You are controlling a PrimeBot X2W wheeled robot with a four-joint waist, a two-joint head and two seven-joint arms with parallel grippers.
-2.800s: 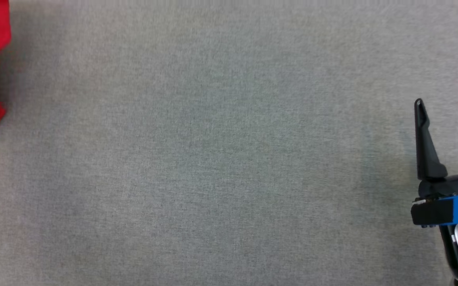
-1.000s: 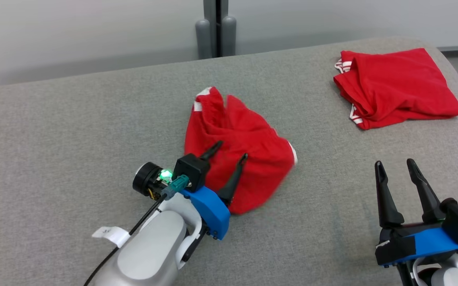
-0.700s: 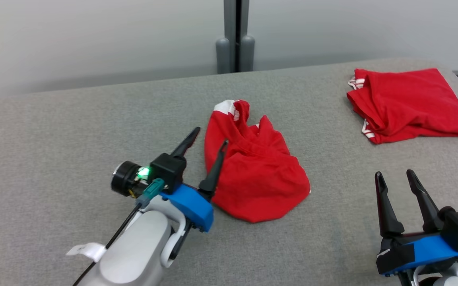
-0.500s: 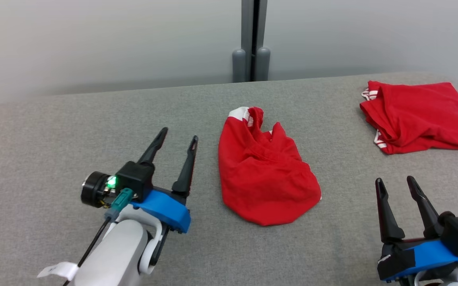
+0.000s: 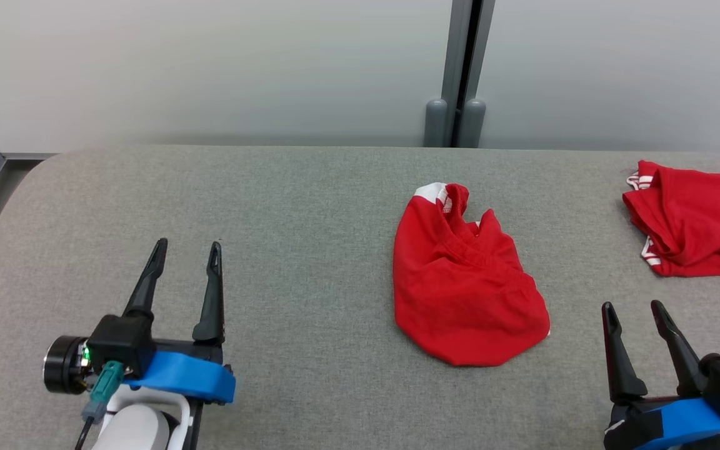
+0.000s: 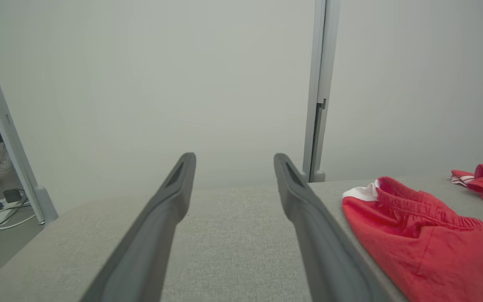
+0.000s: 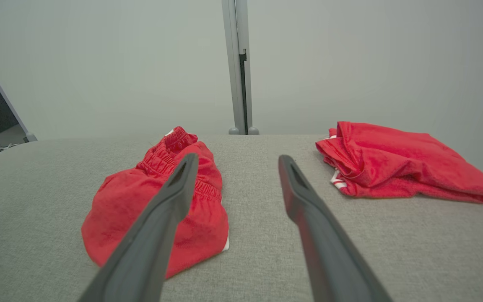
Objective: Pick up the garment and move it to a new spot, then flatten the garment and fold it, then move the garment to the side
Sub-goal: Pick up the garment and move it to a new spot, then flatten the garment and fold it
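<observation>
Here, a crumpled red fabric garment with white trim (image 5: 466, 287) is seen bunched on the grey cloth-covered tabletop (image 5: 310, 206), right of centre. The left gripper (image 5: 188, 245) is held well apart from it, fingers spread and empty. The right gripper (image 5: 632, 306) is likewise spread with nothing grasped, near the heap's lower right edge. A second red folded garment (image 5: 697, 231) is laid at the far right.

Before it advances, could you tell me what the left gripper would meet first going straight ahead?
Probably nothing nearby: the open left gripper points along the grey surface toward the wall; the crumpled red garment lies off to its right.
</observation>
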